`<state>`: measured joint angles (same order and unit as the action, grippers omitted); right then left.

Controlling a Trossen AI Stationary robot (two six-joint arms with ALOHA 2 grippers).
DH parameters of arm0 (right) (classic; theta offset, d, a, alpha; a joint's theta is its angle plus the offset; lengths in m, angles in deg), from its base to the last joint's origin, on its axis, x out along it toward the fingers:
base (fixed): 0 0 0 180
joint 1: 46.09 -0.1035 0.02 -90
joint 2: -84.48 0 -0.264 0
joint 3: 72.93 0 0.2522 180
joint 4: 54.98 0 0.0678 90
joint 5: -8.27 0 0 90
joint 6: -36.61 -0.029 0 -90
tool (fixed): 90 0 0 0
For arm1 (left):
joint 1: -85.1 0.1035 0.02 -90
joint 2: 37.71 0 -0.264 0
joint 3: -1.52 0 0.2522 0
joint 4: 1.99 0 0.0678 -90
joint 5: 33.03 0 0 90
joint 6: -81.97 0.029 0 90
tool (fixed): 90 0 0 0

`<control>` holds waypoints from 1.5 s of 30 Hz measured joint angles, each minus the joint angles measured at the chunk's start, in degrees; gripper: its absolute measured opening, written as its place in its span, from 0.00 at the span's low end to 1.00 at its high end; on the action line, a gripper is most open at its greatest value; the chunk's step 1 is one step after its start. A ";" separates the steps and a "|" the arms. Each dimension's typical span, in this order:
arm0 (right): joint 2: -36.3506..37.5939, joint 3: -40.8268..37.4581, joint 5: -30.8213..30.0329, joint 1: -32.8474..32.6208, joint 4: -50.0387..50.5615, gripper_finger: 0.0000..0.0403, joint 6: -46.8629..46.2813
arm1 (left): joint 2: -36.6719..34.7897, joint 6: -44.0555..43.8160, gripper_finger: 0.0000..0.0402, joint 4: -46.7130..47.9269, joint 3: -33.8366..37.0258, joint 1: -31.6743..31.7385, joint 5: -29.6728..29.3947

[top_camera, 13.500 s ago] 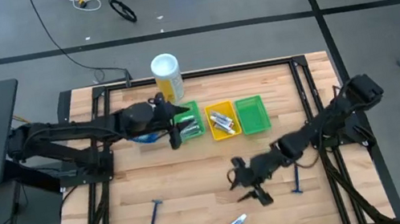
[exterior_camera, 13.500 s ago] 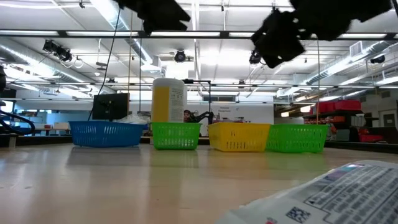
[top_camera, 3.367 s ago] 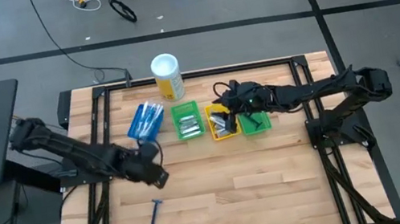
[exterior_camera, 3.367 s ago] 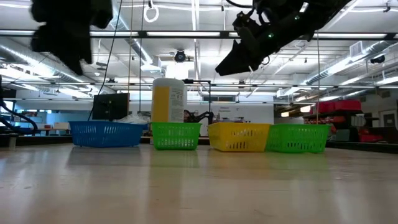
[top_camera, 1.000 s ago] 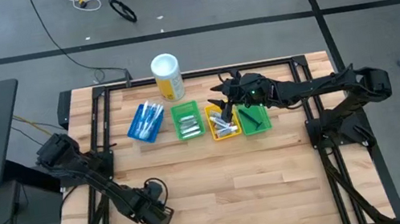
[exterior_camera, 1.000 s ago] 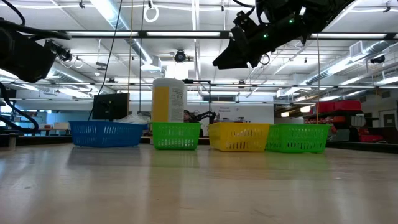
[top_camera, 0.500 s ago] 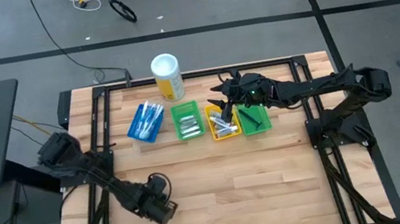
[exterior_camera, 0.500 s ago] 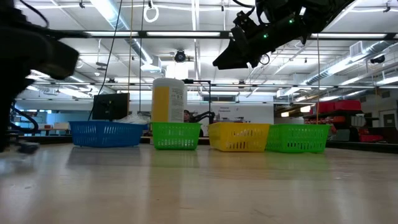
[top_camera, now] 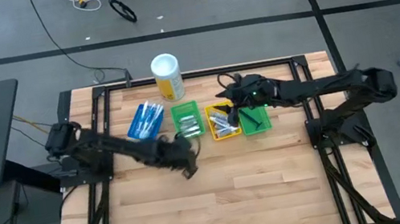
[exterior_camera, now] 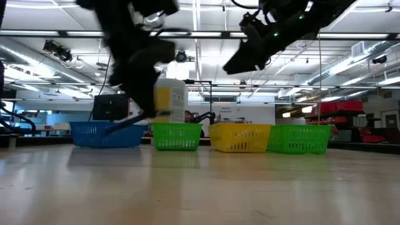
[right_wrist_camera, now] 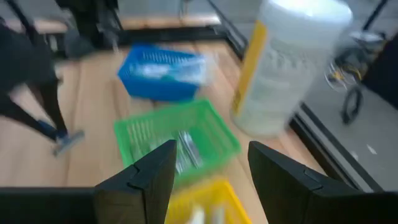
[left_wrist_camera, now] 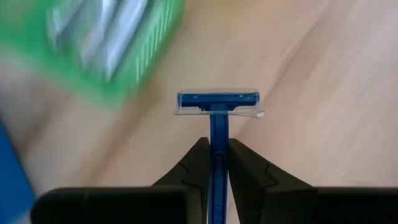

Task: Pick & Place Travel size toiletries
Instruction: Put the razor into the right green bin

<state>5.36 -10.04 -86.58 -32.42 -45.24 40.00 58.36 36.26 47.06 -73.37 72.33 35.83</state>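
Left tool grips a blue razor above the wooden table.

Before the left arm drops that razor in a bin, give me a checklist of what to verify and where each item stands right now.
1. Razor held: ok. The left gripper is shut on the blue razor, handle between its fingers.
2. Razor head free: ok. It sticks out past the fingertips.
3. Left gripper over a bin: not ok. In the high view it hangs over bare wood, short of the bins.
4. Right green bin already holds a razor: ok, so that seems the target.
5. Path clear: not ok. The right gripper hovers open by the yellow bin and that green bin.
6. Height above the table: low, several centimetres up.
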 joint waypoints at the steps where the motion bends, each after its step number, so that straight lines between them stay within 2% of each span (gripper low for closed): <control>1: 1.23 0.00 -1.27 -0.18 2.94 0.52 -0.37 | 0.00 3.44 0.13 -0.11 -1.95 1.23 0.35; 4: 5.13 0.00 -4.09 -1.02 10.45 0.52 -2.68 | -0.02 14.02 0.14 -0.08 -8.00 3.70 1.16; 7: 8.96 0.00 -3.91 -2.27 16.58 0.52 -3.50 | -0.08 24.78 0.12 -1.88 -13.43 5.91 -0.11; 11: 13.89 0.00 -1.99 -4.91 22.88 0.52 -3.47 | -0.09 36.96 0.10 -8.90 -18.07 10.16 0.16; 15: 21.38 0.00 -0.74 -9.46 26.10 0.52 -3.85 | -0.13 43.64 0.12 -15.67 -19.18 14.79 2.02; 19: 30.07 -1.95 -5.21 -13.26 27.52 0.51 -4.47 | 0.03 46.27 0.14 -22.78 -19.18 19.47 9.21; 21: 32.87 -7.38 -6.61 -13.92 19.99 0.50 -4.66 | 0.70 47.87 0.12 -27.42 -19.18 21.33 14.93; 24: 33.56 -19.23 -4.38 -13.11 -1.12 0.49 -4.06 | 0.78 49.50 0.10 -32.41 -19.09 23.02 21.41; 28: 29.30 -31.73 -1.28 -10.05 -28.32 0.49 -2.96 | 0.66 50.61 0.12 -35.21 -19.17 23.38 22.90; 32: 22.54 -34.58 2.54 -6.54 -44.96 0.49 -4.74 | 0.68 50.65 0.14 -36.43 -19.16 23.31 24.31; 35: 17.51 -31.96 6.88 -4.66 -48.20 0.49 -4.62 | 0.68 50.51 0.13 -36.37 -19.13 23.08 24.35; 39: 10.97 -27.61 7.75 -3.02 -47.58 0.49 -3.65 | 0.68 50.66 0.11 -37.15 -19.13 22.87 24.74; 45: 6.44 -23.57 12.41 -1.29 -47.65 0.49 -2.94 | 0.68 50.66 0.14 -37.40 -19.13 22.88 24.86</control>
<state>11.80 -33.62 -74.16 -33.70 -92.90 37.06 59.04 86.92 9.66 -92.51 95.21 60.69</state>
